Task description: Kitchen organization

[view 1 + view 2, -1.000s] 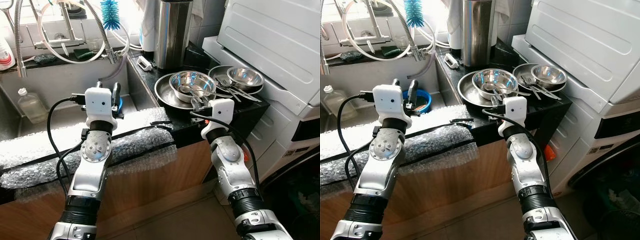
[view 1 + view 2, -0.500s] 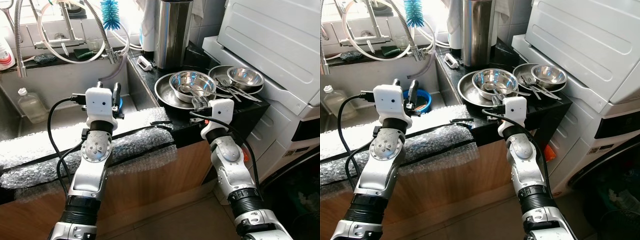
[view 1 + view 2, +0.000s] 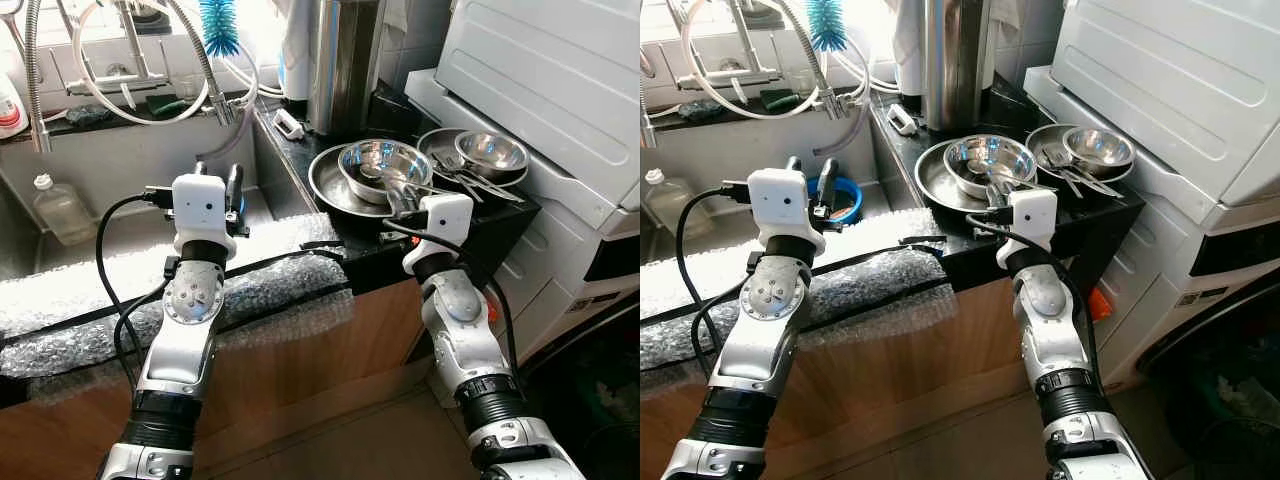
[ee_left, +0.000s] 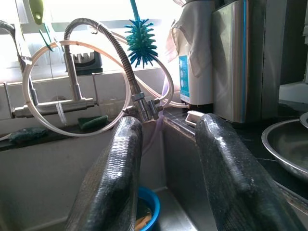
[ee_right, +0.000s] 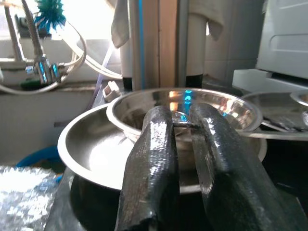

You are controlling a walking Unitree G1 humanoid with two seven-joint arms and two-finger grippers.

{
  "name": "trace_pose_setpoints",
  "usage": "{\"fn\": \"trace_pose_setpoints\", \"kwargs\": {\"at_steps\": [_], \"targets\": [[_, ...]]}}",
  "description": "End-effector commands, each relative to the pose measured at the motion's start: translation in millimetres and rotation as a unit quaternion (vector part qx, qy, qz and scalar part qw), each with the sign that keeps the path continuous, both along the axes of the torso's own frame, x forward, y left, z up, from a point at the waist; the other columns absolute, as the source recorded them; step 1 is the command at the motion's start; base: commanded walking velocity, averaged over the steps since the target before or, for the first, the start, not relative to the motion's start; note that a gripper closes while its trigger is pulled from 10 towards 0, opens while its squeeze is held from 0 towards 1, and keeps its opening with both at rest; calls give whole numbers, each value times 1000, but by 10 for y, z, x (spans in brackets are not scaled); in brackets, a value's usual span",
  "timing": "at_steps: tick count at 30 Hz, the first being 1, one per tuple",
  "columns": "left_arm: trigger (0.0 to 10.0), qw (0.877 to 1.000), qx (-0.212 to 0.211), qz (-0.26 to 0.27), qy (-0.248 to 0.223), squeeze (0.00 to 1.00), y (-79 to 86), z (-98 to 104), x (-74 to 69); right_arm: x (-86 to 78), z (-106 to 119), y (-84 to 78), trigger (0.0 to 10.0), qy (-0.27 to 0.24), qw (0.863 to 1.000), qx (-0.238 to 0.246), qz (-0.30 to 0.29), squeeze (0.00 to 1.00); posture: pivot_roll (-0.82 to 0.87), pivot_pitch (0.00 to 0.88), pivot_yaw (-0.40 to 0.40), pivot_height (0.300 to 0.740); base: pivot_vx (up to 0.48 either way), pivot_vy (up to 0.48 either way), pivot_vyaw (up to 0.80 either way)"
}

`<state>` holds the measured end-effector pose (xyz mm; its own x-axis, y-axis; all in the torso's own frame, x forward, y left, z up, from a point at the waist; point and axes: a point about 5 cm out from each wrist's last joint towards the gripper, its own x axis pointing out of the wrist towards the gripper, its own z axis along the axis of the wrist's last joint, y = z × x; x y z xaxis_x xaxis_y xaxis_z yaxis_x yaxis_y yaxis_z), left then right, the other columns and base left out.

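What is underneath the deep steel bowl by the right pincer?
The deep steel bowl sits inside a wider shallow steel pan on the black counter. A spoon lies in the bowl. The pan's centre is covered by the bowl.

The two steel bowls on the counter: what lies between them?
Between the big bowl and the small bowl, loose cutlery lies across a steel plate, as the left eye view shows.
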<state>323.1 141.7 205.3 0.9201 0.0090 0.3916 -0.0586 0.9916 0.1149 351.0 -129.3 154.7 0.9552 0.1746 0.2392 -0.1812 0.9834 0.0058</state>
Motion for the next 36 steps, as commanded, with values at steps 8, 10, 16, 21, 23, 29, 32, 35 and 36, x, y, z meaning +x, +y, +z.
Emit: {"fn": "trace_pose_setpoints", "kwargs": {"at_steps": [8, 10, 16, 21, 23, 29, 32, 35, 36], "targets": [[10000, 1000, 10, -6, -24, 0, -45, 100, -9, 22, 97, 5, 10000, -20, 1000, 8, 0, 0, -47, 0, -49, 727, 0, 0, 0], [10000, 1000, 10, -6, -24, 0, -44, 101, -9, 18, 107, 9, 10000, -25, 1000, 13, 2, 0, -45, 0, -49, 727, 0, 0, 0], [10000, 1000, 9, -5, -26, 0, -44, 106, -13, -2, 214, 27, 10000, -59, 998, 20, 10, 0, -48, 0, -49, 727, 0, 0, 0], [10000, 1000, 8, -6, -29, 0, -50, 122, -13, -11, 250, 26, 10000, -69, 997, 21, 10, 0, -47, 0, -49, 727, 0, 0, 0], [10000, 1000, 8, -6, -29, 0, -49, 126, -12, -15, 266, 27, 10000, -73, 997, 24, 11, 0, -45, 0, -49, 727, 0, 0, 0], [10000, 1000, 8, -7, -30, 0, -50, 129, -10, -1, 264, 6, 10000, -71, 997, 18, 4, 0, -49, 0, -49, 727, 0, 0, 0], [10000, 1000, 7, -7, -30, 0, -49, 128, -10, -13, 247, 14, 0, -68, 997, 23, 11, 0, -47, 0, -50, 727, 0, 0, 0], [10000, 1000, 7, -6, -29, 0, -49, 126, -12, -22, 246, 21, 0, -68, 997, 24, 14, 0, -47, 0, -49, 727, 0, 0, 0], [10000, 1000, 7, -6, -29, 0, -50, 127, -12, -24, 250, 24, 0, -69, 997, 26, 15, 0, -47, 0, -49, 727, 0, 0, 0]]}}
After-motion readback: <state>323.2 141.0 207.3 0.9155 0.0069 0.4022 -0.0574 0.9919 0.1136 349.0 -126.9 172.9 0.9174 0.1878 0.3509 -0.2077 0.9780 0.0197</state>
